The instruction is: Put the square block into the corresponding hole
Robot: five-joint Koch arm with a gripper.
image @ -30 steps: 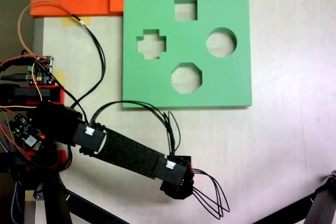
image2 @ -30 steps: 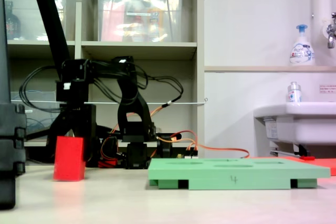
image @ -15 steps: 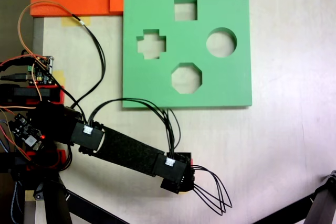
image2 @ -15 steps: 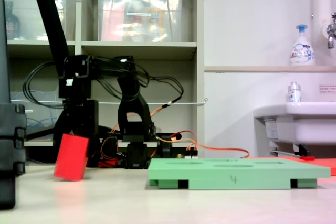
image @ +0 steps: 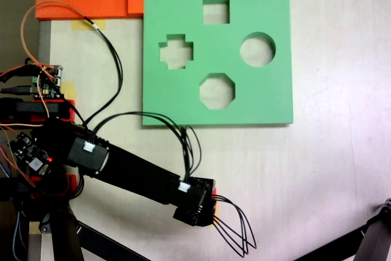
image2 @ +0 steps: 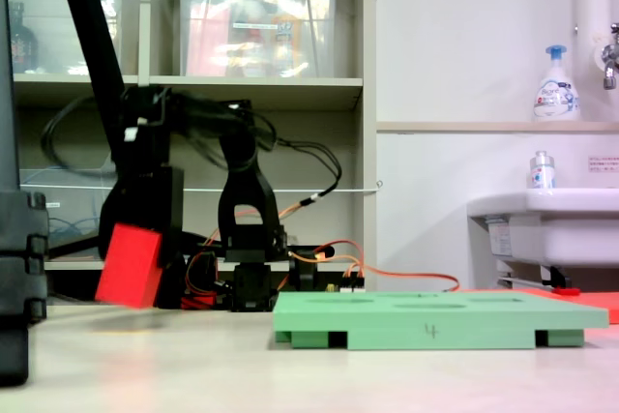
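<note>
Gripper (image2: 135, 258): closed on the block (image2: 129, 265), which is held tilted and clear of the table (image2: 290, 374); in the side fixed view a gap is seen beneath its lower corner. From above, the gripper end (image: 197, 203) is seen near the bottom of the picture, the block hidden beneath it.

Change: a second ago the block stood flat on the table; half a second ago it was tipped on one edge; now it is lifted off. The grasp is judged secured and the lift begun.

Board (image: 269, 99): green, lying flat, well apart from the block. Hole (image: 215, 10): square, at the board's far edge, unfilled. Carriage across the board remains to be done; the tilt would need correcting before insertion.
</note>
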